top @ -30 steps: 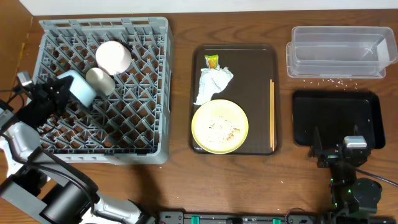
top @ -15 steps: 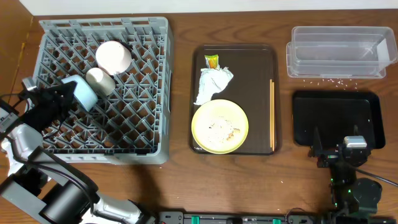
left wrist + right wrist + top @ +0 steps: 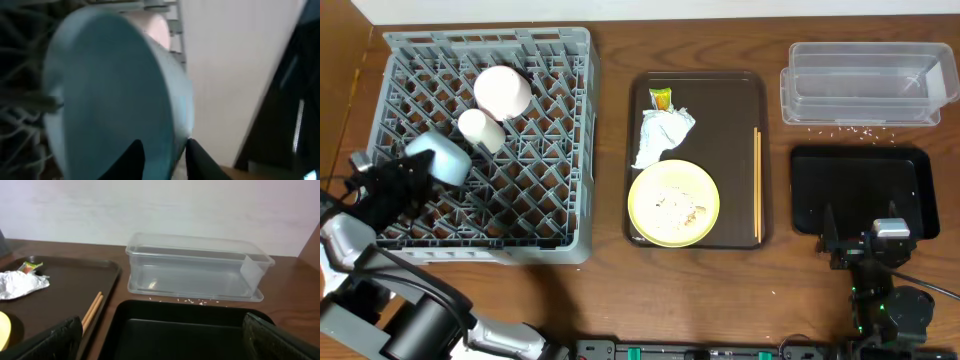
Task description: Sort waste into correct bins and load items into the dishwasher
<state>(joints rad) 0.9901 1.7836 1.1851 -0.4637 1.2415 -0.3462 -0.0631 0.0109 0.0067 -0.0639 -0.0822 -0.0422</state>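
Observation:
The light blue bowl (image 3: 442, 157) (image 3: 110, 90) lies tilted on its side in the grey dish rack (image 3: 560, 200), at its left. My left gripper (image 3: 418, 172) (image 3: 163, 145) straddles the bowl's rim, jaws slightly open, with a sliver of gap at the right finger. A white bowl (image 3: 502, 90) and a small white cup (image 3: 480, 128) stand in the rack beyond it. My right gripper (image 3: 862, 238) (image 3: 160, 340) hangs wide open and empty over the black tray (image 3: 860, 185) (image 3: 190, 312).
The brown serving tray (image 3: 720, 120) holds the wrapper (image 3: 661, 98), the crumpled napkin (image 3: 663, 135), the yellow plate (image 3: 673, 203) with food crumbs, and the chopsticks (image 3: 757, 185) (image 3: 92, 311). The clear tub (image 3: 865, 85) (image 3: 195, 267) stands at the back right, rice grains (image 3: 850, 127) scattered before it.
The left gripper carried the blue bowl down and toward the rack's left front, then its jaws parted a little. The right arm has not moved.

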